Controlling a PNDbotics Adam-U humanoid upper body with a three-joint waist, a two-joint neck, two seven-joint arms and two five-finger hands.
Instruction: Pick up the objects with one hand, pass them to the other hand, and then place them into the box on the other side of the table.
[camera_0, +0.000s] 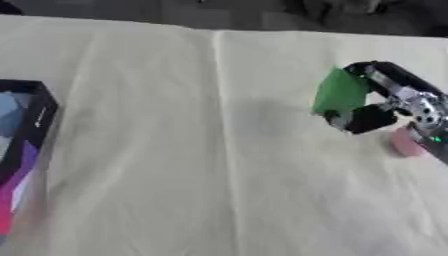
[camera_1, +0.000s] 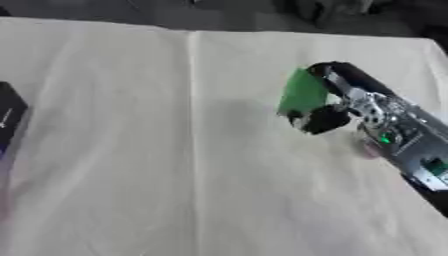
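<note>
Right hand (camera_0: 385, 107), entering from the right side of the desk (camera_0: 219, 150), with its fingers and thumb curled round a green object (camera_0: 339, 92). I see the object as a flat-sided green piece, pinched between the thumb below and the fingers above, protruding from the hand toward the centre of the desk. It is lifted clear of the cloth. Just behind the hand, toward the wrist, lies a small pink object (camera_0: 406, 142) on the cloth, apart from the green one. Far across the desk from the hand, at the opposite edge, stands the dark box (camera_0: 35, 115), with coloured contents showing inside. The left hand shows in neither view.

I judge the green object to be light and fairly stiff, with smooth faces that may slip if gripped by one corner only. For the hand-over, I would have the receiving hand take hold of the free end that protrudes away from the right hand, across the flat faces, before I let the right fingers open. The pale cloth is creased, so a dropped piece should not roll far.
</note>
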